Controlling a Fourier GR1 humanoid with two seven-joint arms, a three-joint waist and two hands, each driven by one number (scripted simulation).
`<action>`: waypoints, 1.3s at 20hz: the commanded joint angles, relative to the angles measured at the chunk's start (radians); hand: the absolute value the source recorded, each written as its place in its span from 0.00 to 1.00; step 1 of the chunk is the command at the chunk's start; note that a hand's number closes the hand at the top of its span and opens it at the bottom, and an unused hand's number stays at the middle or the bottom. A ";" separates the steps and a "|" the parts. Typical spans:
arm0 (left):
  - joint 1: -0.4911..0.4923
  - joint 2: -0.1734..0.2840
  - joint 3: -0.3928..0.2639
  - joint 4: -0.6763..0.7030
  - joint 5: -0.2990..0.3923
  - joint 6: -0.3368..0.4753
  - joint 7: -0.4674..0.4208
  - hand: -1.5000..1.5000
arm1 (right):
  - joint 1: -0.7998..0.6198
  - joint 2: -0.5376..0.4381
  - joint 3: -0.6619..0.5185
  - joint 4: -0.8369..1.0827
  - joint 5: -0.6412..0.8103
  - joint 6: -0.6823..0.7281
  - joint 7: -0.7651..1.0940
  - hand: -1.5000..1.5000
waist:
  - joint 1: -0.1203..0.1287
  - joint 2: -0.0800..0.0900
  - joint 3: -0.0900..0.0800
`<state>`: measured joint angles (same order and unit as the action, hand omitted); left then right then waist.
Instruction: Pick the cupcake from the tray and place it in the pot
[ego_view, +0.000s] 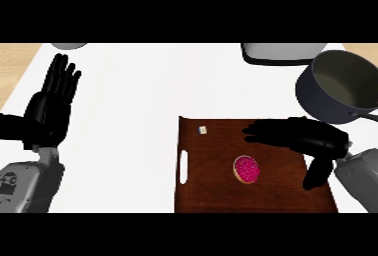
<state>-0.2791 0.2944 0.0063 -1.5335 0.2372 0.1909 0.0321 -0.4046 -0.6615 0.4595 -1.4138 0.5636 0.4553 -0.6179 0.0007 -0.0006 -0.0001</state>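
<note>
Cupcake on the tray is being approached by the right hand, fingers released. A descent and grasp are needed next. The left hand rests released.

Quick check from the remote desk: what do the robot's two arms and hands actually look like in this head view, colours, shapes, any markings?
Both hands are matte black with slender segmented fingers and a thumb: the left hand and the right hand. Each joins a light grey, smooth-shelled forearm entering from the lower edge. The left forearm carries a small dark marking on its shell; the right forearm shows none. No cables or sleeves are visible.
</note>
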 joint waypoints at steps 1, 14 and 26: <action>-0.007 -0.011 0.023 0.006 -0.015 -0.005 0.008 0.50 | 0.023 0.080 0.011 0.059 0.102 -0.033 -0.045 0.00 | 0.002 0.001 0.000; 0.007 -0.038 0.068 0.011 -0.021 -0.074 0.016 0.50 | 0.023 0.224 -0.065 0.121 0.279 -0.080 -0.029 0.00 | 0.005 0.002 0.000; 0.044 -0.050 0.076 -0.039 -0.075 -0.105 0.017 0.50 | 0.064 0.357 -0.080 0.251 0.428 -0.176 -0.086 0.00 | 0.006 0.001 0.000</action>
<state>-0.2899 0.2288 0.0711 -1.5396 0.1585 0.1300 0.0666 -0.3139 -0.3378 0.4017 -1.2682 0.9568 0.3278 -0.6548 0.0024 0.0002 0.0002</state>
